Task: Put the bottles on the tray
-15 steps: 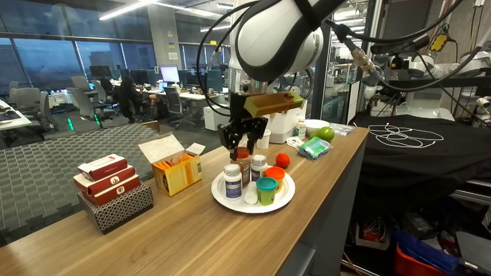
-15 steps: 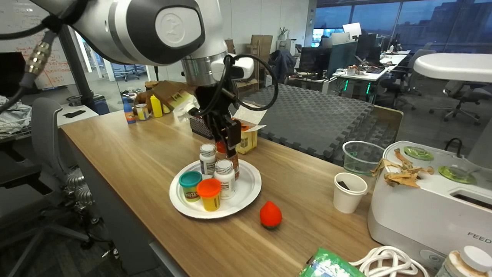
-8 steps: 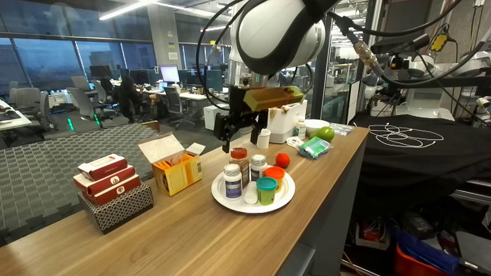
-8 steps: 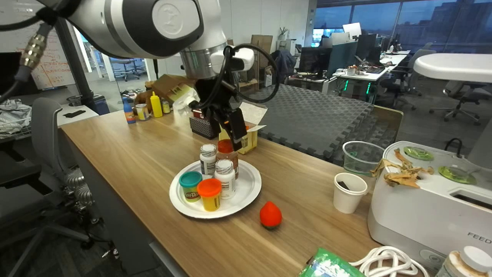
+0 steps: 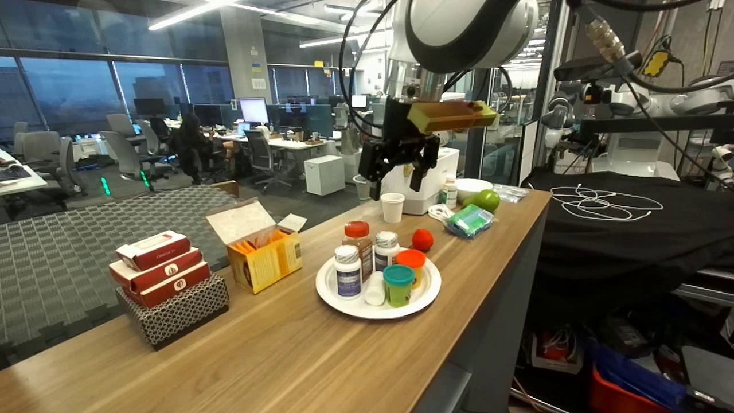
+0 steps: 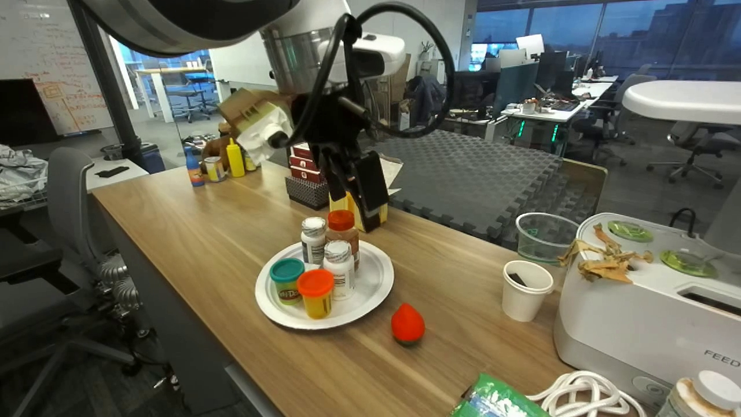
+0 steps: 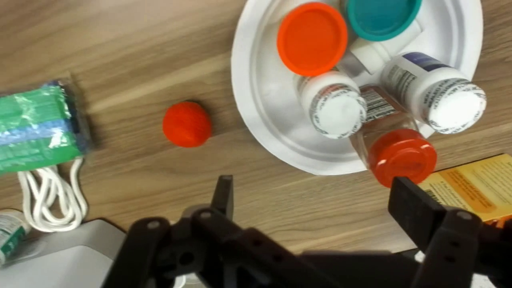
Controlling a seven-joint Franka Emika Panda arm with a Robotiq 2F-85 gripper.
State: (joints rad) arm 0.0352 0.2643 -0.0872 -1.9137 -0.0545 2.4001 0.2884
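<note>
On the round white plate, the tray point(image 5: 370, 312), stand a red-capped brown bottle point(image 5: 358, 241), a white bottle with a blue label point(image 5: 348, 278) and another white bottle point(image 5: 387, 252). Beside them are a green jar with a teal lid point(image 5: 398, 287) and a yellow jar with an orange lid point(image 6: 316, 292). A small white bottle point(image 5: 375, 289) lies on its side among them. My gripper point(image 5: 395, 189) hangs above and behind the plate, touching nothing. In the wrist view my gripper point(image 7: 312, 180) is wide open over bare wood, one fingertip overlapping the red cap point(image 7: 402, 158) in the picture.
A red-orange ball-like item point(image 6: 407, 323) sits near the plate. Around it are an open yellow carton point(image 5: 269, 258), red-and-white boxes point(image 5: 166, 275), a paper cup point(image 6: 525, 292), a green packet point(image 5: 470, 221), a white appliance point(image 6: 637, 330) and a white-capped bottle point(image 5: 449, 194).
A second ago my fingers were around the red-capped bottle's top. They have opened, and the gripper has risen and shifted away toward the paper cup. The bottle stays standing on the plate.
</note>
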